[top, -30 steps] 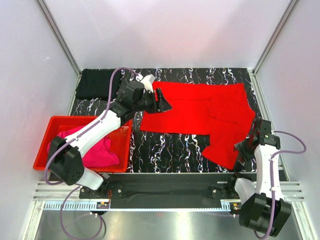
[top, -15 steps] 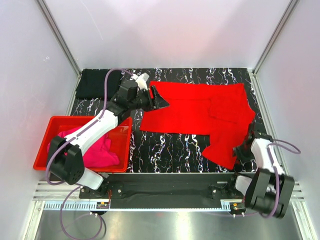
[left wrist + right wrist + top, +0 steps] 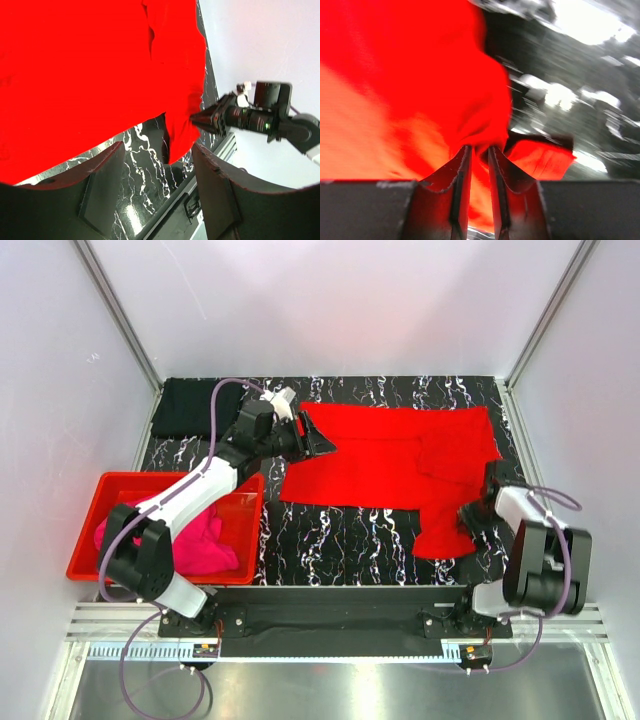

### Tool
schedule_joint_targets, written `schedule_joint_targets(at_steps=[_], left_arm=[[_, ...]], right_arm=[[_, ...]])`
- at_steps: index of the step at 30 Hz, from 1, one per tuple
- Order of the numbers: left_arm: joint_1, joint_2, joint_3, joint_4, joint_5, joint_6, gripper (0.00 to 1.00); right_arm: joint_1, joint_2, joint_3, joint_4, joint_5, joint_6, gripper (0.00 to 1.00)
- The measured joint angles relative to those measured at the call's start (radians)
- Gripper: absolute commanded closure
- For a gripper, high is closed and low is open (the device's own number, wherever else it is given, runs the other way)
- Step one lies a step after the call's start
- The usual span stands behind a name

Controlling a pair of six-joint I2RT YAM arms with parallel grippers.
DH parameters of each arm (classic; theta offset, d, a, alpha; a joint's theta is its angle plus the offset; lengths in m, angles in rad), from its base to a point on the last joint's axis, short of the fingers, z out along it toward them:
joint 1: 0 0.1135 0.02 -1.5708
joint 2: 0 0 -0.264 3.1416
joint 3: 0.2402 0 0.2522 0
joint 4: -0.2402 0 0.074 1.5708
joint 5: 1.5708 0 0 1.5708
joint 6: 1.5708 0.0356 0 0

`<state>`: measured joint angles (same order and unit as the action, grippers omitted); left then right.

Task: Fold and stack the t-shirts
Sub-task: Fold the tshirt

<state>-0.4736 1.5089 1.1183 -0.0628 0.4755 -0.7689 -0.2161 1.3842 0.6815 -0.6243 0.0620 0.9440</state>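
Bright red soft cloth t-shirt (image 3: 390,455) spread across the tabletop (image 3: 340,535) looks light and floppy, so grab corners: right pincer (image 3: 465,513) pinches its 5 o'clock hem, left pincer (image 3: 322,443) gapes open at 10 o'clock.

Three t-shirts are counted: one red t-shirt (image 3: 390,455), one black t-shirt (image 3: 190,407) and one pink t-shirt (image 3: 200,540). One red plastic bin (image 3: 85,530) is recorded. One black marbled table (image 3: 340,535) is noted. Two robot arms are logged, one left arm (image 3: 200,490) and one right arm (image 3: 540,560). One gripper is fitted to each, so two are tallied: the left gripper (image 3: 318,440) and the right gripper (image 3: 470,512). Two fingers are counted on each gripper in the wrist views, four in all.
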Motion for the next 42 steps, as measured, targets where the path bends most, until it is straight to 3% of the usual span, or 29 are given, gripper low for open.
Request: schedule_joint_targets(at_steps=[5, 8, 10, 20, 28, 42], left_arm=[[0.008, 0.012, 0.000, 0.005, 0.001, 0.000, 0.39], [0.016, 0.021, 0.000, 0.005, 0.001, 0.000, 0.39], [0.019, 0.023, 0.000, 0.005, 0.001, 0.000, 0.39], [0.024, 0.024, 0.000, 0.006, 0.003, -0.003, 0.39], [0.024, 0.027, 0.000, 0.007, 0.013, -0.008, 0.39], [0.024, 0.045, 0.000, 0.010, 0.027, -0.018, 0.39]], right_arm=[[0.022, 0.127, 0.113, 0.064, -0.018, -0.026, 0.68], [0.032, 0.154, 0.174, 0.061, 0.003, -0.058, 0.54], [0.033, 0.137, 0.204, 0.039, 0.035, -0.084, 0.50], [-0.070, -0.130, 0.079, -0.036, 0.114, -0.169, 0.51], [-0.124, -0.064, 0.018, 0.003, 0.089, -0.259, 0.44], [-0.126, 0.012, 0.051, 0.123, -0.027, -0.401, 0.49]])
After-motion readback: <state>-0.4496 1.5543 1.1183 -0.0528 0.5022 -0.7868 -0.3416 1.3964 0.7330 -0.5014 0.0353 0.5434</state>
